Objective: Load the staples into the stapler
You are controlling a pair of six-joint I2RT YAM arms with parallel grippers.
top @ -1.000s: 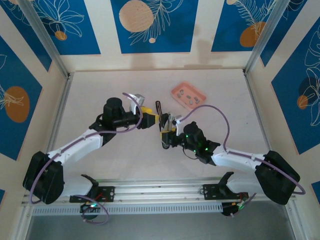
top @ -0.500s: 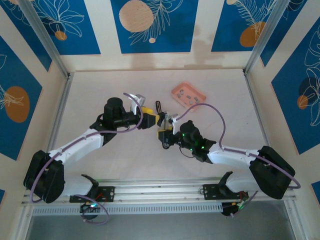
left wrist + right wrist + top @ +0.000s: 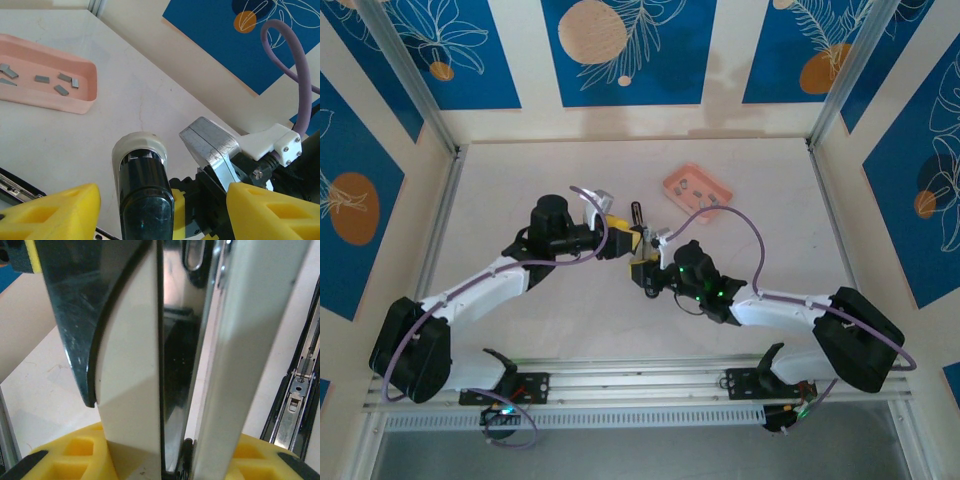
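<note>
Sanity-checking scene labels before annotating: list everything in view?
staples: at least six, silvery grey, loose in the pink tray
pink tray: one, pink, far side of the table, right of centre
stapler: one, black with a silver rail, mid-table between the grippers
table: one, off-white
wall panels: several, blue with orange and white prints, around the table
left gripper: yellow fingers apart, either side of the stapler's end
right gripper: yellow fingers closed on the stapler

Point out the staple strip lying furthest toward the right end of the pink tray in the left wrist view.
The small strip nearest the right wall of the pink tray; the other staples all lie further left, its closest neighbour beside it.
</note>
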